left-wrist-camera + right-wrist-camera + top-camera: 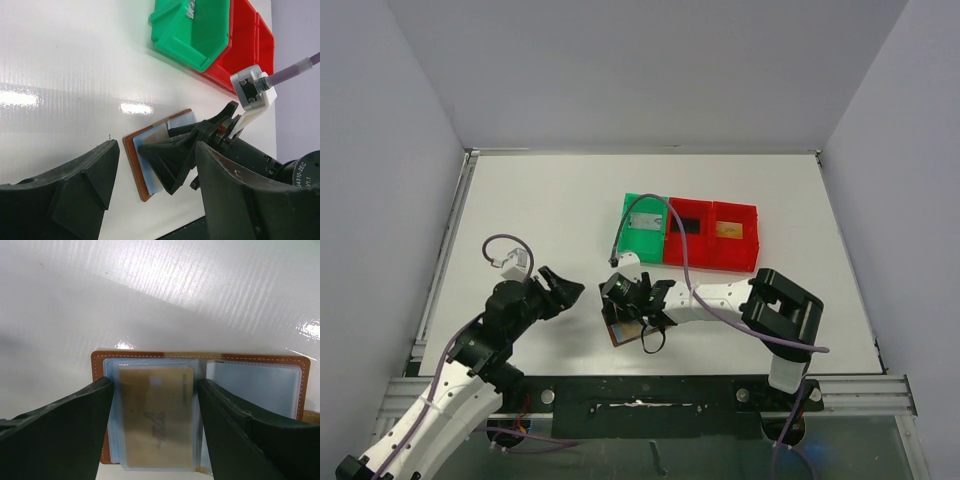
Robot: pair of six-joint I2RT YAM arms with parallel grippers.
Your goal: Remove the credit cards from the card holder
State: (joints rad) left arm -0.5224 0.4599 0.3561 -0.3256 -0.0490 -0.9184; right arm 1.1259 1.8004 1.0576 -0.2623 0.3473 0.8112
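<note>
The brown card holder [623, 331] lies open on the table under my right gripper [638, 300]. In the right wrist view its brown edge [150, 356] frames clear sleeves, and a golden-orange card [156, 415] sits in the top sleeve. My right gripper [155, 384] is open, one finger on each side of that sleeve stack. My left gripper [570, 290] is open and empty, just left of the holder [134, 155]. A pale grey card [642, 222] lies in the green tray, a black card [690, 225] and another golden-orange card [730, 232] lie in the red trays.
The green tray [624, 230] and two joined red trays [755, 240] stand just behind the card holder; both also show in the left wrist view [200, 35] [240, 45]. White walls close in the table on three sides.
</note>
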